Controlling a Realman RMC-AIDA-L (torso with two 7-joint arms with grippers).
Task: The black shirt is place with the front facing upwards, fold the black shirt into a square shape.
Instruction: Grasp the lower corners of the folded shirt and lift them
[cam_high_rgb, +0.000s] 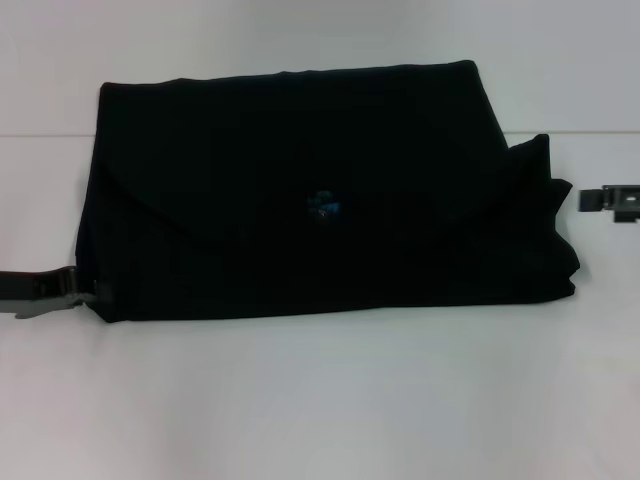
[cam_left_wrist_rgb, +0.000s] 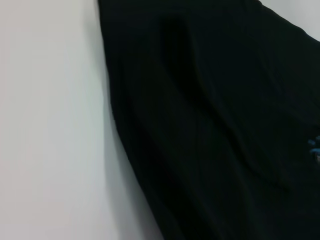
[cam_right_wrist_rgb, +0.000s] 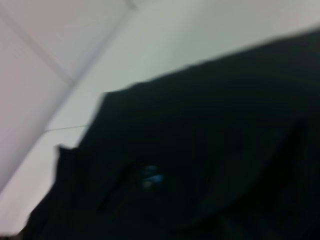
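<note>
The black shirt (cam_high_rgb: 320, 190) lies folded into a wide rectangle in the middle of the white table, with its small blue neck label (cam_high_rgb: 323, 206) near the centre. A loose flap sticks out at its right end. My left gripper (cam_high_rgb: 78, 288) touches the shirt's near left corner. My right gripper (cam_high_rgb: 592, 199) sits just off the shirt's right end, apart from the cloth. Black cloth (cam_left_wrist_rgb: 215, 120) fills most of the left wrist view, with the label (cam_left_wrist_rgb: 314, 146) at one edge. The shirt (cam_right_wrist_rgb: 200, 165) and label (cam_right_wrist_rgb: 151, 176) also show in the right wrist view.
The white table (cam_high_rgb: 320, 400) extends in front of and behind the shirt. A faint seam line (cam_high_rgb: 40, 135) crosses the surface at the back.
</note>
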